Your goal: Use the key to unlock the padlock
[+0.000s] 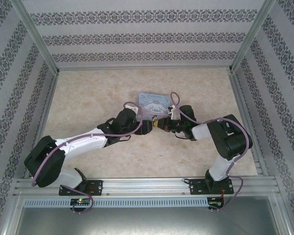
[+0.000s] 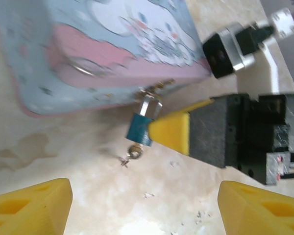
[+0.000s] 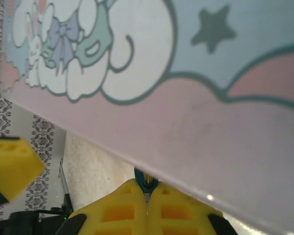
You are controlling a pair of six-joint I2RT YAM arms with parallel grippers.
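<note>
On my left wrist feed the left gripper stands wide open, its two yellow fingers far apart at the bottom corners with nothing between them but bare table. It touches nothing. Ahead of it the padlock hangs from the clasp on the front edge of the tin box, blue body down near the table. The small key sits at its underside, though I cannot tell how deep it is seated. My right gripper is closed tight, and on its own camera I see a sliver of the blue padlock pinched between its yellow fingertips, just under the tin's pink rim. From above, both grippers meet at the tin's near side.
</note>
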